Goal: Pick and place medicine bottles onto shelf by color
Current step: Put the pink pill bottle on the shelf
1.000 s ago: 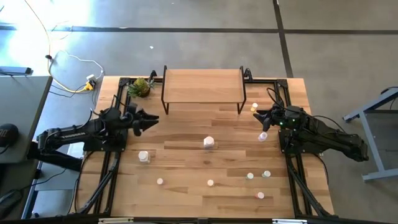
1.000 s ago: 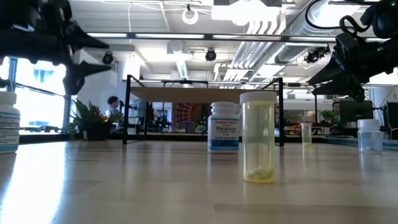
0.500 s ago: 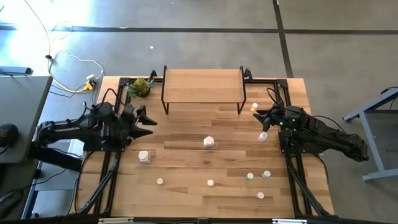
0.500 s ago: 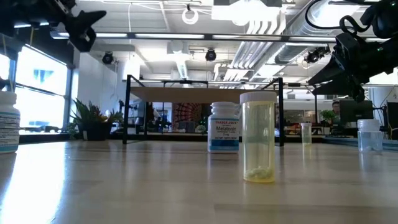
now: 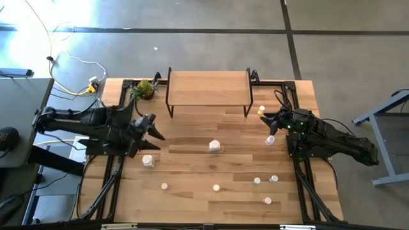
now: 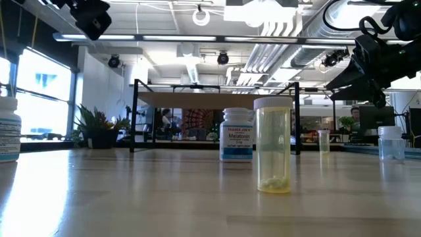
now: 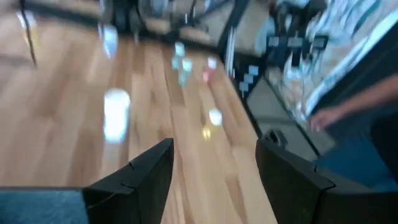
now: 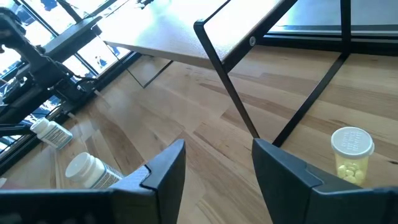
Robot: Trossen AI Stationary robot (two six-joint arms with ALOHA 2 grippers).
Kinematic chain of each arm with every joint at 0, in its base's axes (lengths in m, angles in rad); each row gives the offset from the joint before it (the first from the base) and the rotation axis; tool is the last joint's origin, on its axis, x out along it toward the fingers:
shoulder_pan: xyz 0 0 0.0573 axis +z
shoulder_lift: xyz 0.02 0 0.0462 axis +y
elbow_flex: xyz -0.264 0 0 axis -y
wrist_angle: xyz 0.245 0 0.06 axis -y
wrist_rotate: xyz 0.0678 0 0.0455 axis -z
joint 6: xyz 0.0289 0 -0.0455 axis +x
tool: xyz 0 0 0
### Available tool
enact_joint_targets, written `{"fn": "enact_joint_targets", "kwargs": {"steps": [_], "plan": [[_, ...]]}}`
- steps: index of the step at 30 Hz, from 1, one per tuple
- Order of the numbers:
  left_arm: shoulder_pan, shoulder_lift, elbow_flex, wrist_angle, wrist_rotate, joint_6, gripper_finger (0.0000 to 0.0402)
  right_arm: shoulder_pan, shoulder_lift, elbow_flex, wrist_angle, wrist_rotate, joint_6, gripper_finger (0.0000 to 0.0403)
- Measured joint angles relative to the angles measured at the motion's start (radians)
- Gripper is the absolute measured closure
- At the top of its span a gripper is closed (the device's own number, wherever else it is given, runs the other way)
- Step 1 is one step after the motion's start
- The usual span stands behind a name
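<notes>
Several small medicine bottles stand upright on the wooden tabletop: a white one (image 5: 214, 146) at the middle, a white one (image 5: 147, 160) at the left, a yellow one (image 5: 261, 110) by the shelf's right leg, and tiny ones (image 5: 257, 181) toward the near right. The light-wood shelf (image 5: 208, 89) stands on black legs at the far middle, bare on top. My left gripper (image 5: 155, 131) is open and empty, raised above the table just beyond the left white bottle (image 7: 116, 112). My right gripper (image 5: 265, 118) is open and empty, next to the yellow bottle (image 8: 351, 155).
A leafy plant-like object (image 5: 146, 89) lies at the far left by the shelf. A pale bottle (image 5: 271, 139) stands just near of my right gripper. A person's arm (image 7: 348, 106) shows beyond the table in the left wrist view. Bare wood lies between the shelf and the middle bottle.
My left gripper has risen and swung toward the table's near edge and a little to the right, ending close to the left white bottle. It stays open and empty. No bottle has moved.
</notes>
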Motion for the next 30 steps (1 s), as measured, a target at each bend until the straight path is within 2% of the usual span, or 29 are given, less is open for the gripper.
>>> {"fn": "enact_joint_targets", "kwargs": {"steps": [7,11,20,30], "plan": [[-0.218,0.115,0.027,-0.024,-0.107,-0.072,0.0186,0.0,0.0,0.0,0.0,0.0,0.0,0.0227],[-0.338,0.189,0.027,-0.028,-0.206,-0.075,0.0186,0.0,0.0,0.0,0.0,0.0,0.0,0.0227],[-0.501,0.341,0.027,-0.018,-0.402,-0.077,0.0186,0.0,0.0,0.0,-0.002,0.0,0.0,0.0227],[-0.604,0.488,0.027,0.034,-0.422,-0.138,0.0186,0.0,0.0,0.0,-0.003,0.0,0.0,0.0227]]}}
